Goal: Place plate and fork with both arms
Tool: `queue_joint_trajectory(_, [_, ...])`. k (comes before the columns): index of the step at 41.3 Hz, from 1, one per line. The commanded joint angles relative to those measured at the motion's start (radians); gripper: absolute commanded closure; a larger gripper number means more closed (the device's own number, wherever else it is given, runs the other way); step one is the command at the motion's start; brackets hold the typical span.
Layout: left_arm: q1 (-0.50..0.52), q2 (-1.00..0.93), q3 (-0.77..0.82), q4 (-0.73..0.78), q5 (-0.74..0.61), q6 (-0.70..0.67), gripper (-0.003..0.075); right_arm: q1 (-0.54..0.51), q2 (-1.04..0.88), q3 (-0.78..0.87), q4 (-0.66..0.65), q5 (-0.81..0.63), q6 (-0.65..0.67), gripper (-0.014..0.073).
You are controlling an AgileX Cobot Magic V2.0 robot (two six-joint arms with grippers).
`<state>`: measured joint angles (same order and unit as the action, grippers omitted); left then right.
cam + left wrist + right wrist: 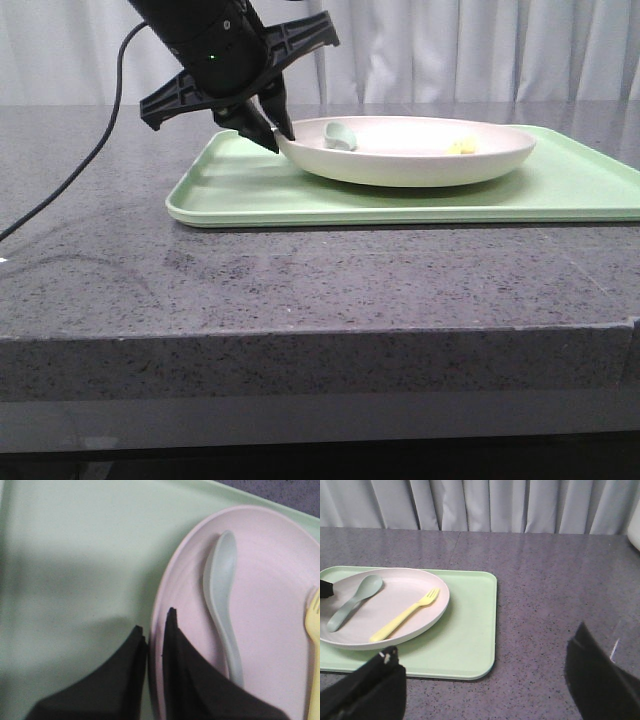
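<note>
your left gripper (277, 137) was pinched on the plate (420, 160) rim, plate on the tray (250, 190), fork (405, 615) inside. right gripper (485, 690) gaped wide, empty. next: let go of plate.

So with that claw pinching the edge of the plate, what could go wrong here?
1. The left claw grips the plate only at its rim, one finger inside and one outside, so the plate might tilt or slip if lifted.
2. The fork and the spoon lie loose in the plate and could slide or fall out if it tips.
3. The plate sits on the tray, which might get dragged.
</note>
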<state>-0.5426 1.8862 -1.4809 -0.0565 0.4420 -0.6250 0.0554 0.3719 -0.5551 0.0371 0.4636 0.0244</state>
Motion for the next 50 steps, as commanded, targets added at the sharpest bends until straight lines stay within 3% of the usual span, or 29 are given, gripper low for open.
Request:
queue_joint_trajectory(1, [-0.007,-0.052,-0.035,-0.008,-0.070,-0.011,0.0420,-0.002,0.015,-0.034,-0.009,-0.069,-0.003,-0.0057])
queue_joint_trajectory(6, [-0.007,-0.052,-0.035,-0.008,-0.074,-0.011,0.0340,-0.002,0.015,-0.034,-0.009,-0.070,-0.003,-0.0057])
queue_joint_trajectory(14, [-0.007,-0.090,-0.035,-0.008,-0.049,0.005,0.0341,-0.002,0.015,-0.034,-0.009,-0.070,-0.003,-0.0057])
queue_joint_trajectory(20, [-0.007,-0.171,-0.035,0.072,-0.002,0.074,0.0341,-0.002,0.015,-0.034,-0.010,-0.070,-0.003,-0.0057])
queue_joint_trajectory(27, [-0.007,-0.302,-0.035,0.281,0.163,0.076,0.0342,-0.002,0.015,-0.034,-0.028,-0.069,-0.003,-0.0057])
queue_joint_trajectory(32, [-0.007,-0.405,-0.024,0.431,0.363,0.094,0.0342,-0.002,0.015,-0.034,-0.037,-0.063,-0.003,-0.0057])
queue_joint_trajectory(36, [-0.005,-0.487,0.016,0.414,0.445,0.206,0.0342,-0.002,0.015,-0.034,-0.037,-0.057,-0.003,-0.0057])
queue_joint_trajectory(42, [-0.003,-0.664,0.159,0.377,0.420,0.352,0.0342,-0.002,0.015,-0.034,-0.037,-0.055,-0.003,-0.0057])
queue_joint_trajectory(50, [0.040,-0.932,0.376,0.334,0.290,0.378,0.0344,-0.002,0.015,-0.034,-0.037,-0.055,-0.003,-0.0057])
